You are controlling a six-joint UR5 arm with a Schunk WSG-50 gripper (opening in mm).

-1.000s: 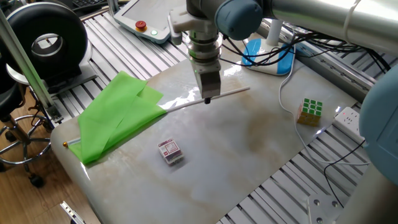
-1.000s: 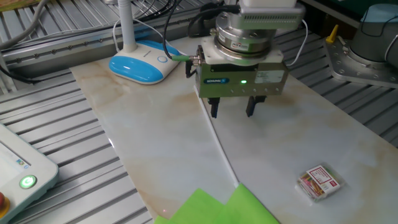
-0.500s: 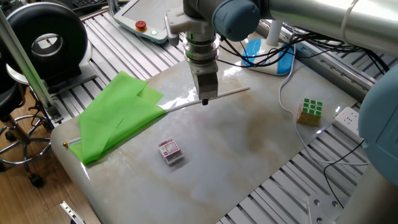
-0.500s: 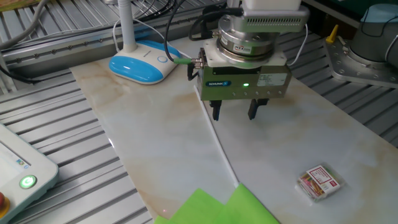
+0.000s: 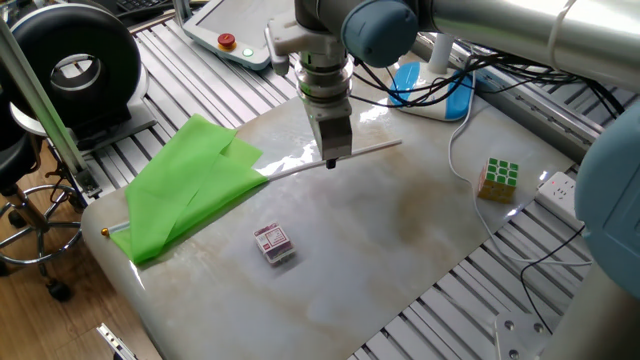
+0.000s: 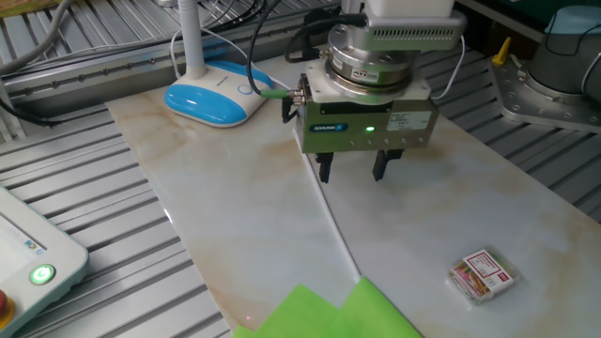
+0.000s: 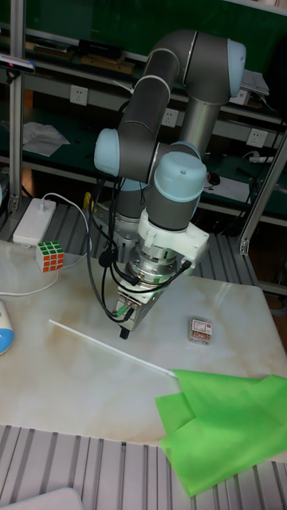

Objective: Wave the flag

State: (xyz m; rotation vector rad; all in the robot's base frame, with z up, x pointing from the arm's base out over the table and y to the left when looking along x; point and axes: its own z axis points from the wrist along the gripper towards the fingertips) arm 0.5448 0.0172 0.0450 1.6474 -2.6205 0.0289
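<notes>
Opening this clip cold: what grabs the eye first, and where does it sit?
The bright lime-green flag stands out at once, its cloth lying crumpled at one end of the marble-look table, its slim white pole stretching across the top. Right above the pole hangs the gripper, fingers open on either side of it. Smaller extras: a Rubik's cube near the far edge and a small clear plastic box beside the cloth.

My arm is built of thick silver-grey tubes joined by rounded joints with pale blue caps. At my wrist, a ribbed metal collar and white flange lead to my end effector (image 6: 352, 173), a boxy grey housing with a small blue label, a lit green lamp and two short black fingers (image 6: 325, 167). Black cables loop along my forearm, and a green-tipped connector plugs into the housing's side.
</notes>
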